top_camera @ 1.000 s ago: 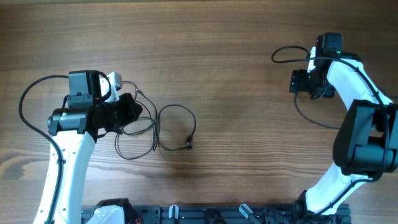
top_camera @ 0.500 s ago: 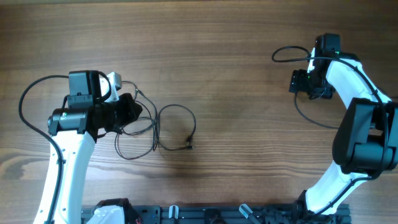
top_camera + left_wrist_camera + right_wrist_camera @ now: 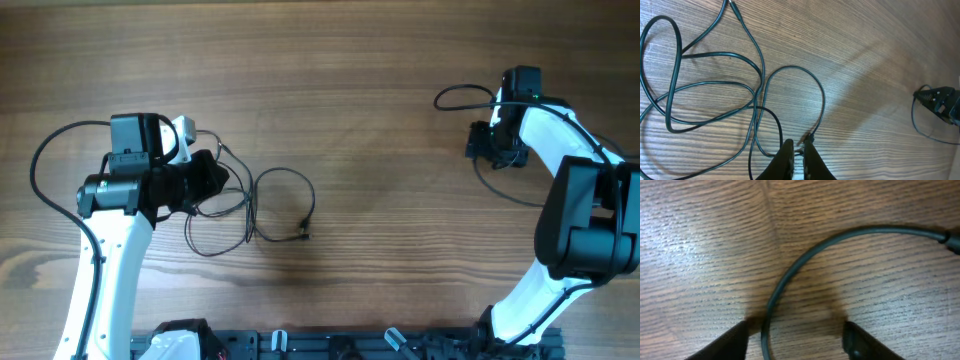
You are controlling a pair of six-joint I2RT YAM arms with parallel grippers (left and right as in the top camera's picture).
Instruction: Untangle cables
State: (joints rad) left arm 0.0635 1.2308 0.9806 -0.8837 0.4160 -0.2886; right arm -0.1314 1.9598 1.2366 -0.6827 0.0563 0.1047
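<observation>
on wood table — looped black cables

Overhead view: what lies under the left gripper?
Thin black cables run out from beneath it; its body hides where they meet. The wrist view shows the left gripper shut on nothing, above the cables.
</observation>
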